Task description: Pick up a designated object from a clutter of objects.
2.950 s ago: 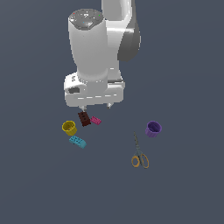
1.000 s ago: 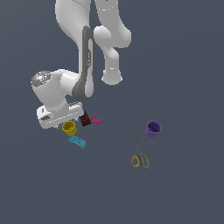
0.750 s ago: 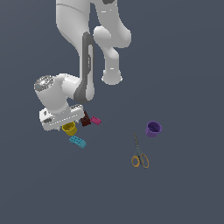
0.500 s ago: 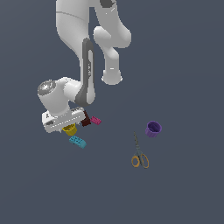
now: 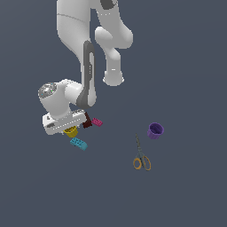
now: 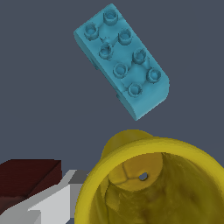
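The yellow cup [image 5: 70, 131] stands upright at the exterior view's left, partly covered by my hand. In the wrist view it [image 6: 148, 183] fills the near part of the picture, seen from above into its open mouth. My gripper [image 5: 69, 128] is low over the cup and looks open. One light grey finger [image 6: 48, 203] shows just outside the cup's rim; the other finger is hidden. The cyan studded brick [image 5: 78, 143] [image 6: 122, 61] lies just beyond the cup. The dark brown brick [image 5: 87, 122] [image 6: 26, 177] lies beside the finger.
A pink brick [image 5: 96, 122] lies next to the dark brown one. A purple cup [image 5: 155, 131] stands at the exterior view's right. Orange-handled scissors [image 5: 141, 158] lie below it. The floor is flat dark grey.
The arm swung toward the exterior view's left and came down. Over the last second the hand kept sinking until it covers part of the yellow cup.
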{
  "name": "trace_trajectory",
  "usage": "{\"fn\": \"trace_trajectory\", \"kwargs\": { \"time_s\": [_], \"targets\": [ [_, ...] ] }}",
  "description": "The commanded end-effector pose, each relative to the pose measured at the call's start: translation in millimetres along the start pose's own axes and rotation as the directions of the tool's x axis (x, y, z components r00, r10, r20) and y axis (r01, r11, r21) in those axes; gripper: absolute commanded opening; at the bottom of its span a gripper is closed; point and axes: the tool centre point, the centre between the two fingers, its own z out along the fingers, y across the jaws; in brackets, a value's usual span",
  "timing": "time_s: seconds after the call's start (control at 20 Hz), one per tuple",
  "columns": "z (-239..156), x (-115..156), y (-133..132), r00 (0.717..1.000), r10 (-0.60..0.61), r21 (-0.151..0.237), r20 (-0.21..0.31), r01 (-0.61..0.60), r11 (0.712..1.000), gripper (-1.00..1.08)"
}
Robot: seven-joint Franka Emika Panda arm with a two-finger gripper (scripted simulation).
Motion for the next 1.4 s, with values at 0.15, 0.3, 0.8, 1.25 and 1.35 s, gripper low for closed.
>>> {"fn": "trace_trajectory", "kwargs": {
  "time_s": [0.15, 0.3, 0.8, 1.25, 1.35],
  "targets": [
    [0.1, 0.1, 0.0, 1.0, 0.0, 0.0, 0.0, 0.0, 1.0, -1.0],
    [-1.7, 1.2, -2.0, 1.0, 0.0, 0.0, 0.0, 0.0, 1.0, -1.0],
    [-33.7, 21.1, -38.0, 1.0, 0.0, 0.0, 0.001, 0.0, 1.0, -1.0],
    [-98.5, 61.8, -110.4, 1.0, -0.001, -0.002, 0.003, 0.001, 1.0, -1.0],
    [-114.8, 71.9, -128.3, 1.0, -0.001, -0.002, 0.003, 0.001, 1.0, -1.0]
  ]
}}
